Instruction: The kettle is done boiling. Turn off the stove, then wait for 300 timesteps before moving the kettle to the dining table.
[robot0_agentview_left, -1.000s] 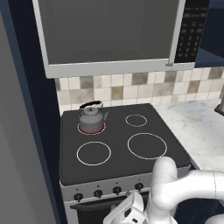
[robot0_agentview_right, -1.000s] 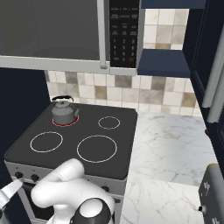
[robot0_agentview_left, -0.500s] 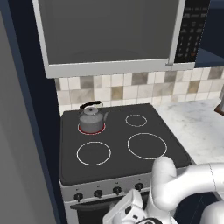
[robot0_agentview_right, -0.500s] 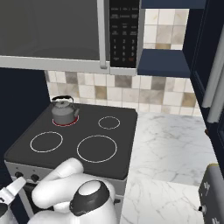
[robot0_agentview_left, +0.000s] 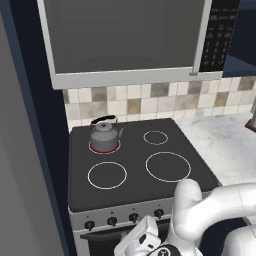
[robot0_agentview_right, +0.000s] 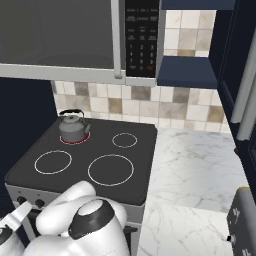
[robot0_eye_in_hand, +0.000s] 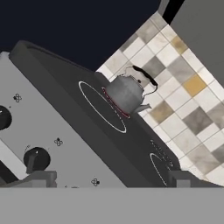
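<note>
The kettle (robot0_agentview_left: 105, 136) sits on the stove's (robot0_agentview_left: 135, 172) red-ringed rear-left burner.

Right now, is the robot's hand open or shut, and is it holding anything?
Hand: open, holding nothing, low in front of the stove knobs.

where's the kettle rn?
The kettle sits on the stove's back-left burner, ringed red, in front of the tiled backsplash, under the microwave.
</note>
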